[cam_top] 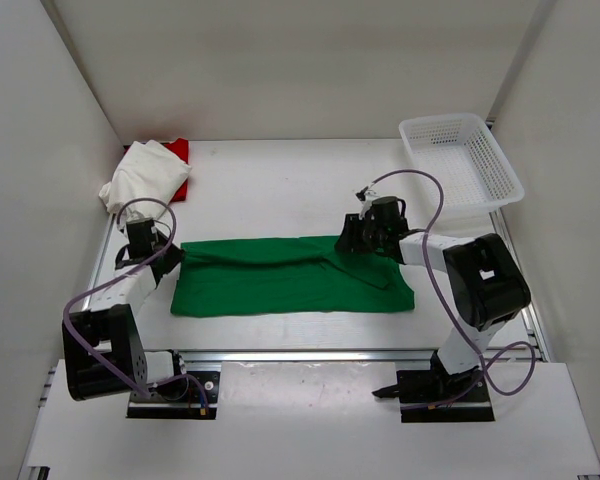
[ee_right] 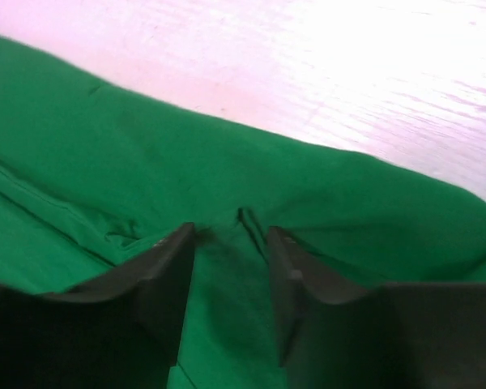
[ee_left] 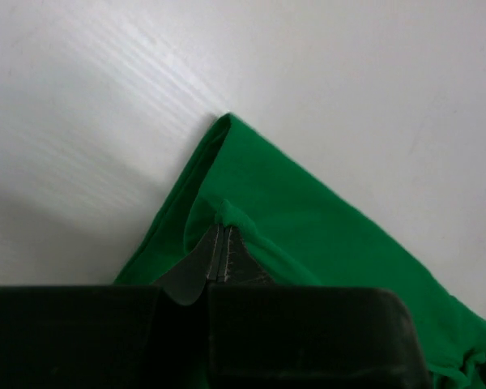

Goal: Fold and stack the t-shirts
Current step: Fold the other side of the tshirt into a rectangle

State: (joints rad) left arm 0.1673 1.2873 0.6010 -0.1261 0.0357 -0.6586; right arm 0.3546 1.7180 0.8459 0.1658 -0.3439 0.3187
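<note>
The green t-shirt lies folded in a long band across the middle of the table. My left gripper is at its far left corner, shut on a pinch of the green cloth; the fingertips meet with the fabric bunched over them. My right gripper is at the shirt's far edge, right of centre. It is open, its tips resting on the green cloth with a small ridge of fabric between them. The white t-shirt lies bunched at the back left, on top of the red t-shirt.
A white mesh basket stands at the back right corner, tilted up on the table edge. White walls close in the table on the left, back and right. A metal rail runs along the near edge.
</note>
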